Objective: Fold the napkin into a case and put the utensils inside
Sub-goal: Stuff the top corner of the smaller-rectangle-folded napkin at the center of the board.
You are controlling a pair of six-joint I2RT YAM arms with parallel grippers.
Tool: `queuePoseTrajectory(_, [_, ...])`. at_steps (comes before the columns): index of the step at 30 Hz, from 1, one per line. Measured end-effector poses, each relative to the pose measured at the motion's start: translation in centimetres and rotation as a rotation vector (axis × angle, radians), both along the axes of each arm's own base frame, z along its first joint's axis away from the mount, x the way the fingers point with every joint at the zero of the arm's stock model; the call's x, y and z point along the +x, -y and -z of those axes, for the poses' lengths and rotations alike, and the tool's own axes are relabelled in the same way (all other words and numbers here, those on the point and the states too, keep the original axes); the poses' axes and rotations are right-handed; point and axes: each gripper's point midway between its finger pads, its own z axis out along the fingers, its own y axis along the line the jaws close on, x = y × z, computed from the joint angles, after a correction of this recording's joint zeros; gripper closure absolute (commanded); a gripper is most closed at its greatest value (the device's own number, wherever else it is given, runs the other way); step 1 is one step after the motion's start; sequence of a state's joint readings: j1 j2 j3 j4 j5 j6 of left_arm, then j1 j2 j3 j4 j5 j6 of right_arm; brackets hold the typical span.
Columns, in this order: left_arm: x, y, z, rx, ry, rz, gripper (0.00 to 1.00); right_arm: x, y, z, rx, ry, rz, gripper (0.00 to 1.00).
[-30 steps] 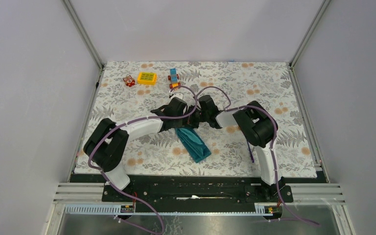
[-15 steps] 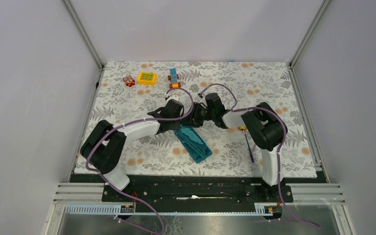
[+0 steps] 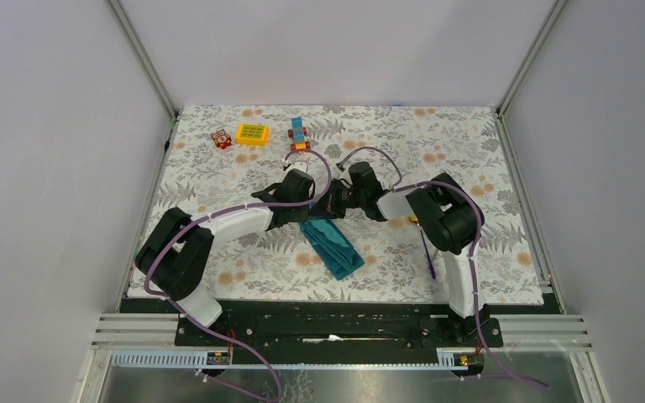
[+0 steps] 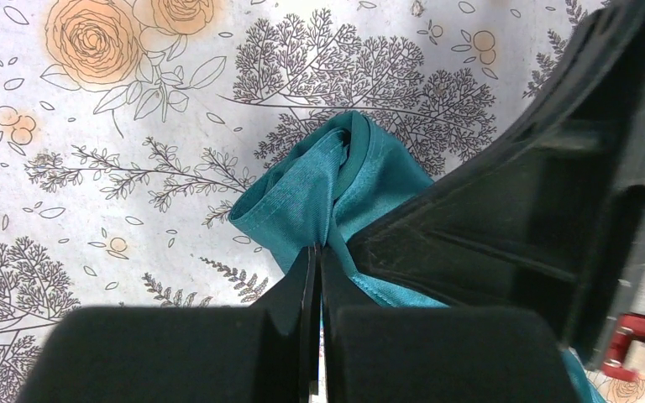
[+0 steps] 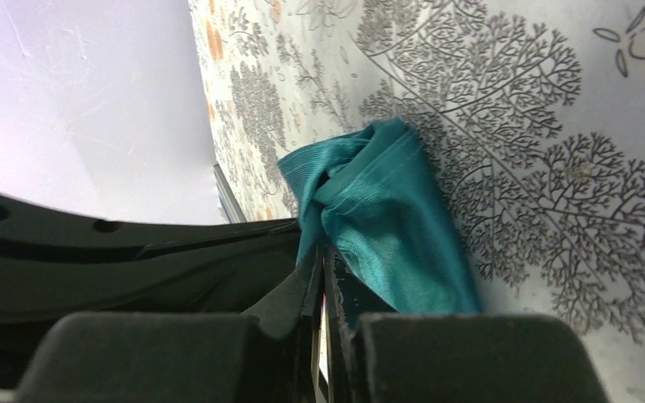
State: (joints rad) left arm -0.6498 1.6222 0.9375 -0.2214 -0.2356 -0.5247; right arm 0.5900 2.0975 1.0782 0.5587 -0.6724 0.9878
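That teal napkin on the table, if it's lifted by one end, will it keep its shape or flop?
Probably flop: the napkin bunches into soft creases at its pinched end, so the rest would likely sag. Its thin edges suggest it is light. Its slight sheen suggests the folded layers may slide apart.

Left and right jaws meet at the far end of the napkin (image 3: 333, 246), which trails nearward from them. A purple-handled utensil (image 3: 427, 252) lies right of the jaws, toy blocks (image 3: 252, 134) beyond.
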Motion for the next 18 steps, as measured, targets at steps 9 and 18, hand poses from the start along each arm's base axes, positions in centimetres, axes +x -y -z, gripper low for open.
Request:
queuePoseTrajectory(9, [0.1, -0.2, 0.0, -0.005, -0.003, -0.01, 1.0, 0.2, -2.4, 2.0, -0.002, -0.048, -0.019, 0.96])
queuePoseTrajectory(18, [0.2, -0.6, 0.2, -0.014, -0.008, -0.044, 1.0, 0.0, -1.9, 2.2, -0.002, -0.075, 0.001, 0.77])
